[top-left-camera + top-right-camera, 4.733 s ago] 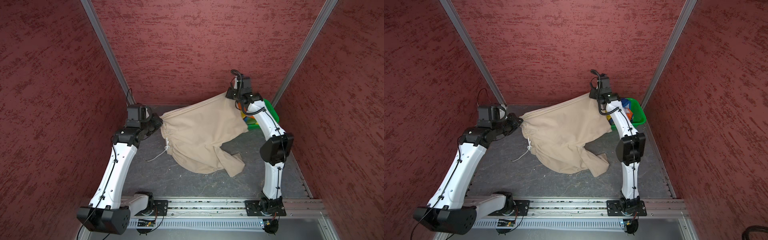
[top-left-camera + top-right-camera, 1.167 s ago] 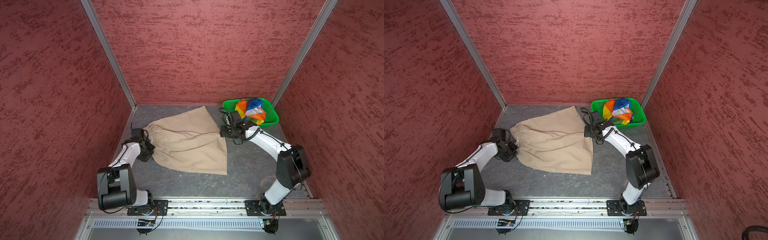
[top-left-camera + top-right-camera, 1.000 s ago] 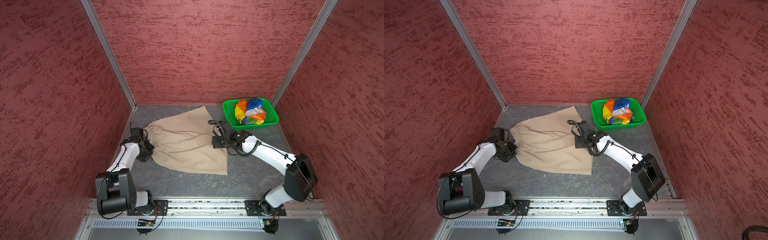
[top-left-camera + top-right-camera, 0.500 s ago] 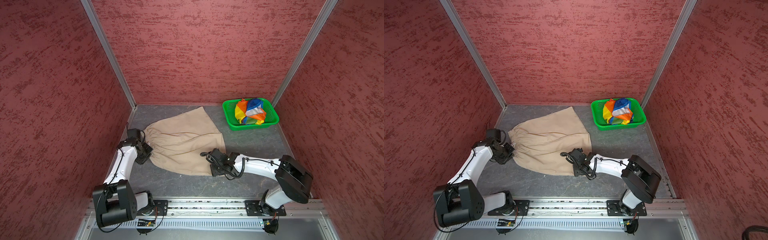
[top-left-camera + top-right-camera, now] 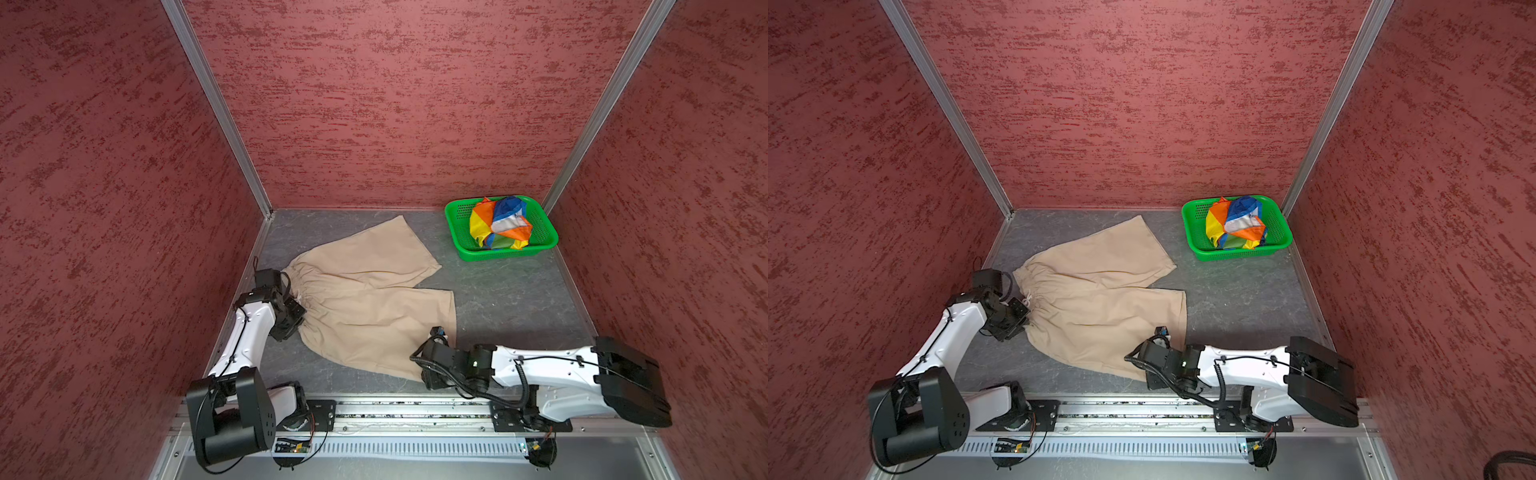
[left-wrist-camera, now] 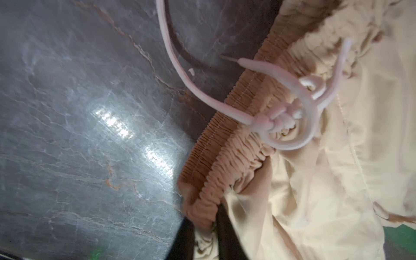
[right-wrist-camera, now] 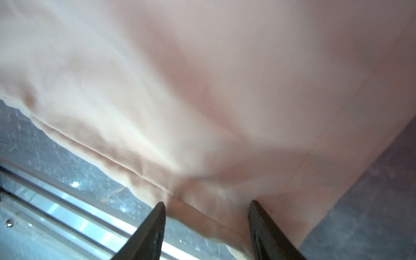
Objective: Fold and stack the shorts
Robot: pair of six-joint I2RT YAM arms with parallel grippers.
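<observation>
One pair spread flat: beige shorts (image 5: 365, 307) | left hand (image 6: 203, 216) at waistband (image 6: 225, 144), I cannot tell its grip | right hand (image 7: 207, 203) released astride hem (image 7: 200, 217) | next: fold leg onto leg.

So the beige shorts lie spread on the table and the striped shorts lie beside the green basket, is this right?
Not quite: the striped shorts lie inside the green basket, not beside it, as both top views show. The beige shorts do lie spread on the table.
</observation>
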